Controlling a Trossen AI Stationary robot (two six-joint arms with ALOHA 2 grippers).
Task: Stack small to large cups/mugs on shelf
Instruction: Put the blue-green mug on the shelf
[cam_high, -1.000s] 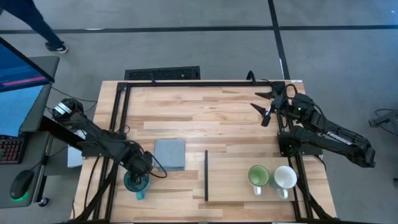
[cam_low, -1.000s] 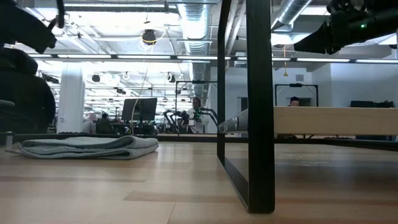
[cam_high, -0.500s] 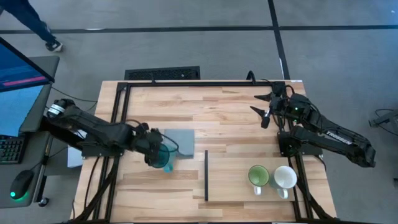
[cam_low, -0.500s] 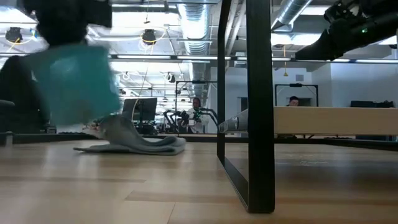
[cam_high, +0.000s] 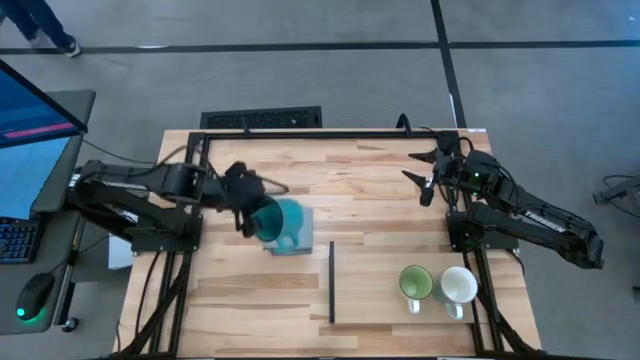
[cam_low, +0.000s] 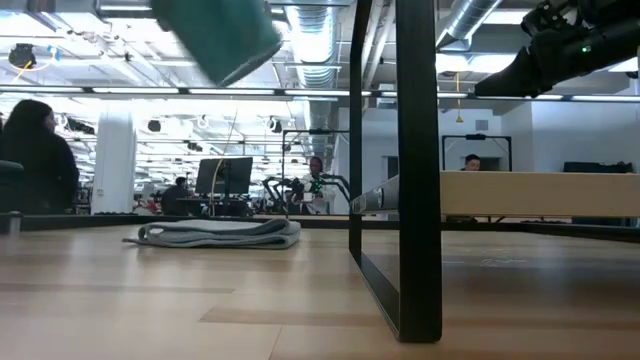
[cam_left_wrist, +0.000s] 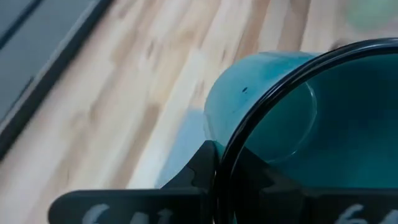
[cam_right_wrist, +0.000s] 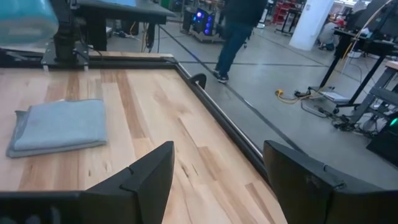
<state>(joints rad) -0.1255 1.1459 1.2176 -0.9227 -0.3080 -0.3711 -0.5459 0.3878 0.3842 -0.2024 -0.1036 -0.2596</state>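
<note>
Step 1: teal mug (cam_high: 280, 222) airborne, frame centre-left.
Left gripper (cam_high: 250, 213) clamps its rim; right gripper (cam_high: 428, 170) idle w/ fingers apart, upper right. Next: carry to shelf (cam_high: 331, 282).

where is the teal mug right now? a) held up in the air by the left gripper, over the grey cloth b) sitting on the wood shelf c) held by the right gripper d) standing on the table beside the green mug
a: the left gripper grips the teal mug by its rim above the grey cloth, and the low view shows the mug well clear of the table.
</note>
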